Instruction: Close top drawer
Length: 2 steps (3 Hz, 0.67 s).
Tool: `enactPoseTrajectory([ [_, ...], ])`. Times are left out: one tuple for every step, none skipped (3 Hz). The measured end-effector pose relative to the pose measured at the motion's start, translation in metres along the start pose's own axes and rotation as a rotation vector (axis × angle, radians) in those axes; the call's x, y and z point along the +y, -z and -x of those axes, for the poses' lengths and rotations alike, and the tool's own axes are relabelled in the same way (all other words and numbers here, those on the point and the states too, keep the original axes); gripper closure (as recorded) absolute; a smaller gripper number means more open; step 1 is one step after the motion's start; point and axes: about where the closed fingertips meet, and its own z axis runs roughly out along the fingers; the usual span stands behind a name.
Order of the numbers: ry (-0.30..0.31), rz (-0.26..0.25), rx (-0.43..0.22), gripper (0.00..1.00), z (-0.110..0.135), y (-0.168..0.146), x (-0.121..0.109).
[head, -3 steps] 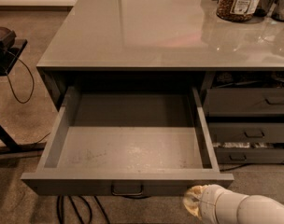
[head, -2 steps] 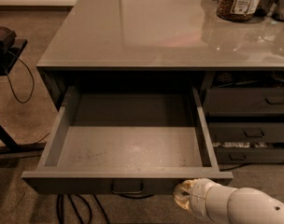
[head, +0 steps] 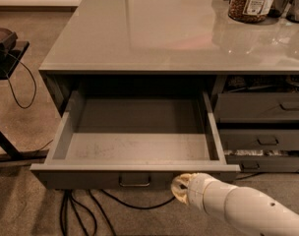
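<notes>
1. The top drawer (head: 90, 178) stands partly pulled out from under the tabletop (head: 154, 38). Its pale, scuffed floor is in plain sight and nothing lies in it.
2. My tool (head: 180, 188) sits low in the camera view, at the lower edge of the drawer's tall front. It is just right of the small central pull (head: 134, 180) and left of the drawer's right corner.
3. The white arm (head: 248, 211) comes in from the bottom right, and the tool's tip points left and up at the front panel. It looks to be against the panel, but I cannot confirm contact.
4. The tool is closed; it holds nothing that I can see.
5. Right of the top drawer, the shallower grey drawers (head: 260, 107) sit nearly flush. A jar (head: 250, 1) stands at the far right of the tabletop, and dark cables (head: 90, 208) trail on the carpet below.
6. Against a second ago, the tool has travelled left and upward, from farther right at the front panel's lower edge to nearer the pull.
7. The drawer has also slid inward: its front rim sits higher in view and less of the floor shows.
</notes>
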Motion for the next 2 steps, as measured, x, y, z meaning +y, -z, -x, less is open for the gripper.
enactPoseTrajectory([
  [-0.015, -0.099, 0.008, 1.0, 0.001, -0.009, -0.041],
  [-0.018, -0.158, 0.062, 1.0, -0.012, -0.026, -0.093],
])
